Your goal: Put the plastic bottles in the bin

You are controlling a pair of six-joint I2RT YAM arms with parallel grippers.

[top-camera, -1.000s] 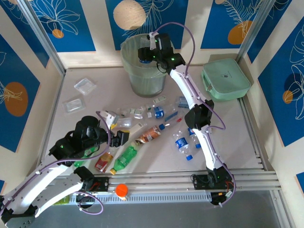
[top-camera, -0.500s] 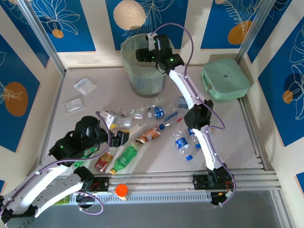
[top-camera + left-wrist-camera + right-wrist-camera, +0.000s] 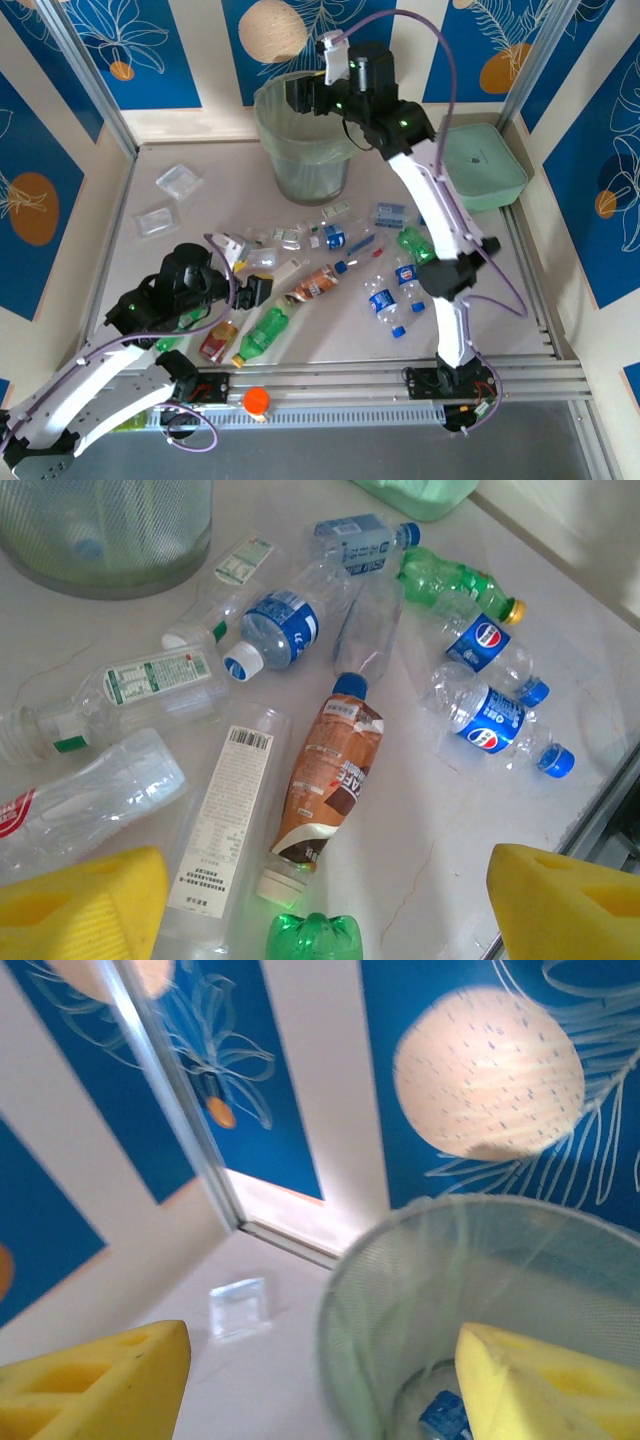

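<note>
Blue leaf-print panels wall in a pale table [image 3: 520, 300], and across its middle we count a loose scatter of plastic bottles [image 3: 330, 262], all lying on their sides. Among them we pick out a brown bottle [image 3: 316, 283], a green bottle [image 3: 264, 331] near the front rail, a red-labelled bottle [image 3: 218, 341] beside it, and two blue-labelled bottles [image 3: 385, 303] further right. At the back stands the bin [image 3: 310, 178], upright, pale green with a thin liner. From the right wrist we see something blue low inside it. A mint box [image 3: 476, 166] sits to its right, and two clear trays [image 3: 178, 180] lie well to its left.

The right claw [image 3: 300, 98] hangs above the bin's rim, its yellow pads [image 3: 100, 1380] spread wide with nothing between them. The left claw [image 3: 256, 290] hovers well above the near bottles. Its pads [image 3: 570, 895] also stand wide apart and hold nothing.
</note>
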